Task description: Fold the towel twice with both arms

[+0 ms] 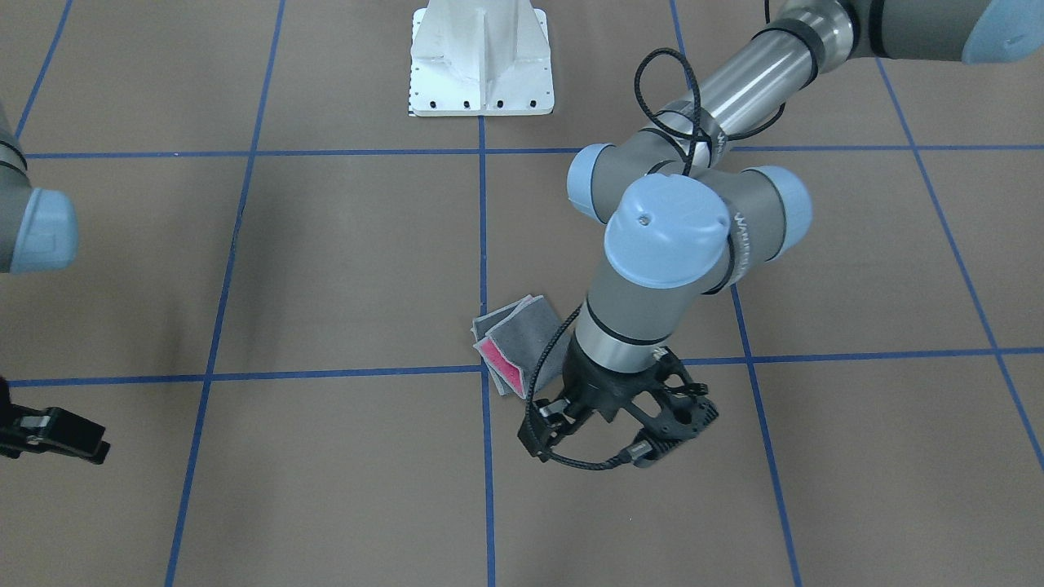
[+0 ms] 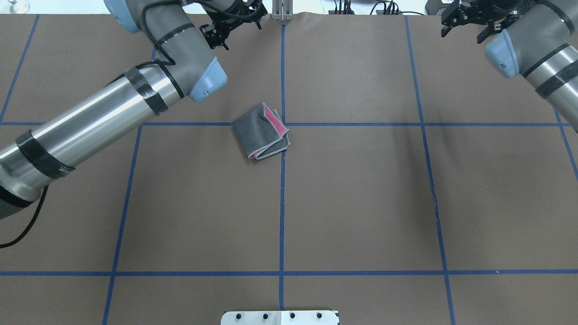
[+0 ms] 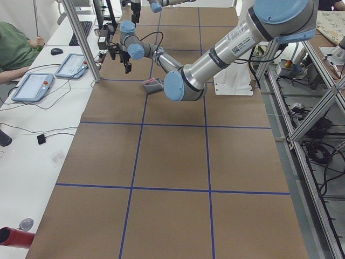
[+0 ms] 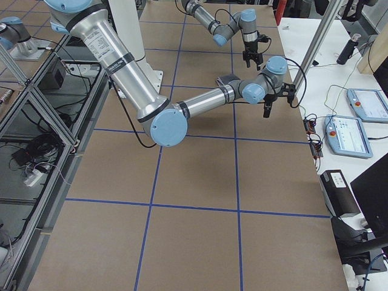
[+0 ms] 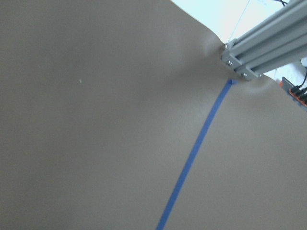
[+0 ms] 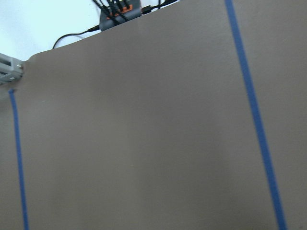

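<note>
The towel (image 2: 262, 132) lies folded into a small packet near the table's middle, grey face out, with pink showing at its open edges. It also shows in the front view (image 1: 522, 342). My left gripper (image 2: 232, 25) hangs open and empty above the table beyond the towel, toward the far edge; in the front view (image 1: 608, 440) it sits just in front of the towel, not touching it. My right gripper (image 2: 465, 22) is open and empty at the far right corner, well away from the towel; it also shows at the front view's left edge (image 1: 53, 436).
Blue tape lines (image 2: 282, 203) divide the brown table cover. The white pedestal base (image 1: 481, 65) stands at the robot's side. An aluminium post (image 2: 282, 11) rises at the far edge. Operator desks with tablets (image 3: 32, 86) and a seated person (image 3: 16, 48) lie beyond.
</note>
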Controlling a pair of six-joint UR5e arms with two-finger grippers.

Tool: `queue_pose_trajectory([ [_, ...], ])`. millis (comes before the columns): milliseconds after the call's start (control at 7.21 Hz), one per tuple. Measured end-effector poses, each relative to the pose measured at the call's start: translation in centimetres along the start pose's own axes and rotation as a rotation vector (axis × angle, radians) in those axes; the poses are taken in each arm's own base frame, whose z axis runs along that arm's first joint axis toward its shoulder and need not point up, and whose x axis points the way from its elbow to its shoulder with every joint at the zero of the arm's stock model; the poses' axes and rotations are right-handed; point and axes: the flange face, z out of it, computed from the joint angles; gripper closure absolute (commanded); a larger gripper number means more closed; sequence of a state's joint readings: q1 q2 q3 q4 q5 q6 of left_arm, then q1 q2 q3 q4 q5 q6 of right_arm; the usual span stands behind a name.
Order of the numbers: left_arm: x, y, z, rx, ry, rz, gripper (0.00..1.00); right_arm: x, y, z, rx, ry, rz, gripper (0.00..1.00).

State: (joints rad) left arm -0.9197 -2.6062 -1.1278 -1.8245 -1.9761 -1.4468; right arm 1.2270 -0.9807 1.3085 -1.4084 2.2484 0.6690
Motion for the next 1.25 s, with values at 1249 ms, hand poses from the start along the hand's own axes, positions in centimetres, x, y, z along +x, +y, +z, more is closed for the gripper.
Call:
queue_pose_trajectory([
  [1249,-34.1,-16.5,-8.0,0.003,-0.207,0.598,0.0,29.9,8.2,-4.6,-0.099,0.159,-0.328,0.0],
])
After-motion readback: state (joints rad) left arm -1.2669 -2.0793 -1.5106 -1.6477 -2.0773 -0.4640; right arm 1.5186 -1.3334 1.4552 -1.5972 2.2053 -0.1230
